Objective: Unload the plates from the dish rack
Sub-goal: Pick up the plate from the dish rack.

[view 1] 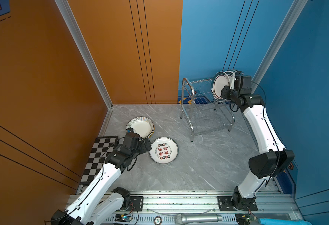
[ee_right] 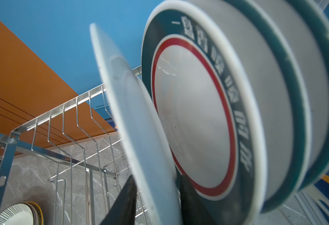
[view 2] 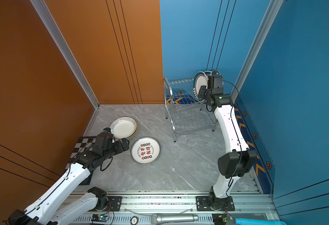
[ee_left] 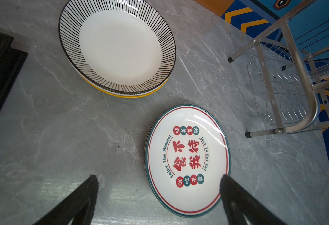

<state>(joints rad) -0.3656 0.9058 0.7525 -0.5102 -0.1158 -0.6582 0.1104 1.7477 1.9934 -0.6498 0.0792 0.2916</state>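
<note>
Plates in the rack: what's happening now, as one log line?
right gripper: closing on front plate in dish rack | left gripper: open over lettered plate's edge | unloading unfinished

striped plate; grey marbled table

Bright even light; blurred near plate

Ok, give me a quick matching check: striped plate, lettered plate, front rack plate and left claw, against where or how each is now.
1 striped plate
2 lettered plate
3 front rack plate
4 left claw

A open, above the table
B upright in the dish rack, the right claw closing on it
C lying face up, red characters showing
D topping a stack over a yellow-rimmed plate

Pairs: 1-D, 2-C, 3-B, 4-A
</note>
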